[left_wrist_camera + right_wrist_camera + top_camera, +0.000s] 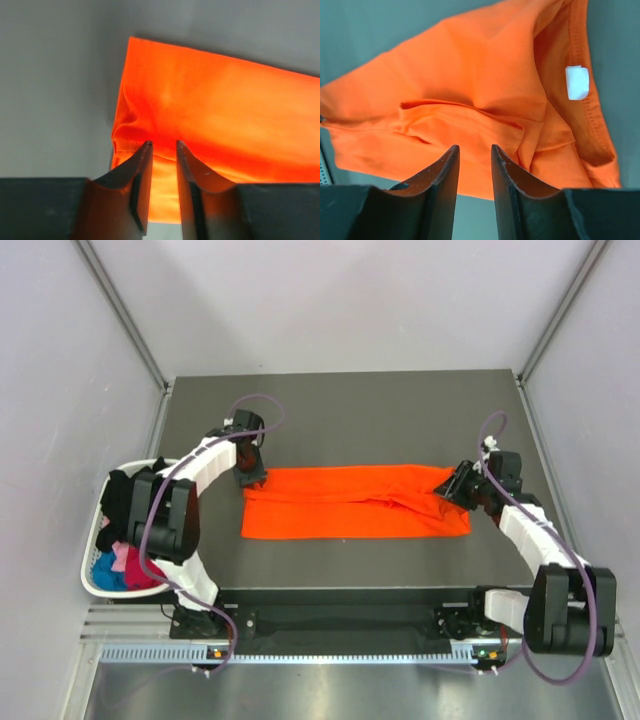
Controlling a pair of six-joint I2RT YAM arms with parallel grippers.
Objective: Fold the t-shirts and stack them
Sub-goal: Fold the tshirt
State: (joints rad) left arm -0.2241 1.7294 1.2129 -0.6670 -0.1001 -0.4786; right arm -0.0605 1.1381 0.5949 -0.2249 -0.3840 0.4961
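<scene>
Orange tee (350,508), folded lengthwise.
It lies flat across the table's (350,410) middle, white neck label (577,82) at the right end; black, magenta, blue tees (122,530) heaped in a basket (88,580) off the left edge.

The tee (355,502) is glowing plain orange, its label (577,82) white; at nine o'clock, shirts (128,562) are showing black, magenta, blue.

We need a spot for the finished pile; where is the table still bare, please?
The widest bare patch is the far strip of table between the orange shirt and the back wall. A narrower strip lies between shirt and arm bases. The left gripper and right gripper crowd the shirt's ends; the basket crowds the left edge.
</scene>
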